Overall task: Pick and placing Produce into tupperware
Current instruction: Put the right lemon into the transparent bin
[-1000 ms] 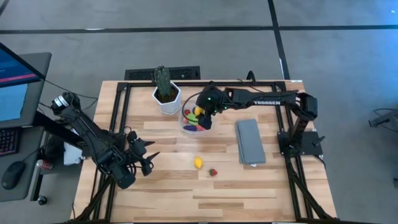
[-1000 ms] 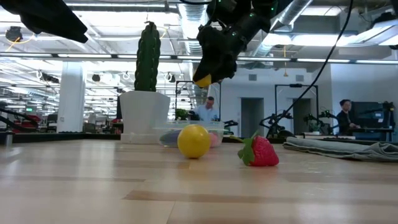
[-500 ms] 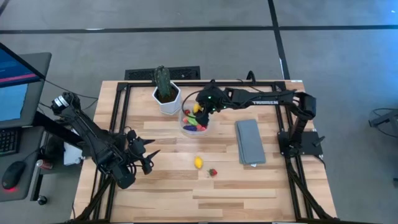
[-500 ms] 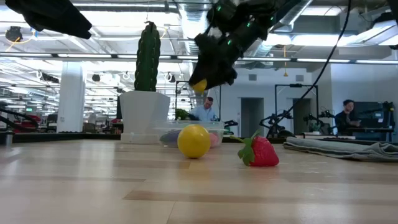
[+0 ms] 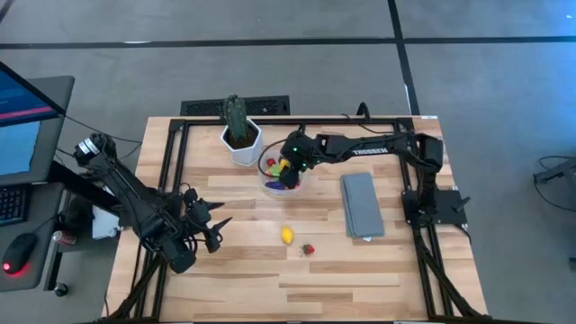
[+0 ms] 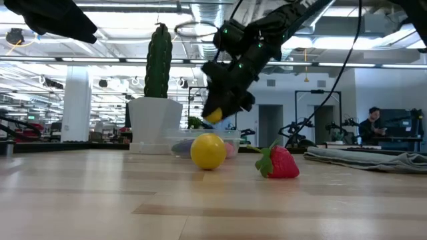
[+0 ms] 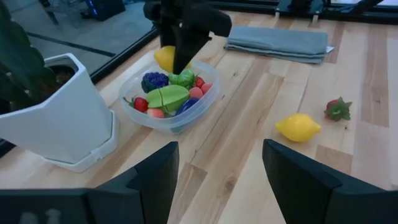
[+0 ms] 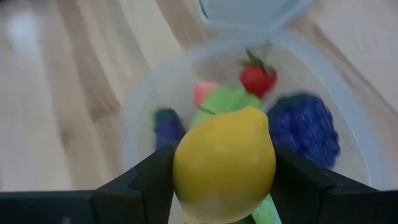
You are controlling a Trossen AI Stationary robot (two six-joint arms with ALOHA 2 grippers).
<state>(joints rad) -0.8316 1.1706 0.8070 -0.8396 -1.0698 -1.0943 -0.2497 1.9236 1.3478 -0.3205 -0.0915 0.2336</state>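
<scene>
- From the front of the table, the nearest loose produce is a strawberry (image 5: 309, 249), well in front of the tub (image 5: 268, 183) and just beside a lemon (image 5: 286, 236).
- That lemon lies slightly closer to the tub than the strawberry does; both rest on bare wood, apart from each other.
- The left gripper (image 5: 214, 226) waits well to the front-left of the tub, fingers spread wide, holding nothing.
- A folded grey cloth (image 5: 362, 205) lies flat to the right of the tub, near but not touching.
- The tub, a round clear container, sits on the table with several pieces inside: green (image 7: 168, 98), purple (image 7: 154, 81), red (image 7: 141, 104) and pink (image 7: 194, 93) ones show through its walls.
- The right gripper (image 5: 290, 165) hangs directly over the tub, fingers closed on a second lemon (image 8: 225, 165), which is above the produce already inside and clear of it.
- The right arm (image 5: 378, 146) reaches the tub from the right, passing behind the cloth.
- A white pot (image 5: 243, 144) with a cactus (image 5: 235, 114) stands just behind and left of the tub, close against it.
</scene>
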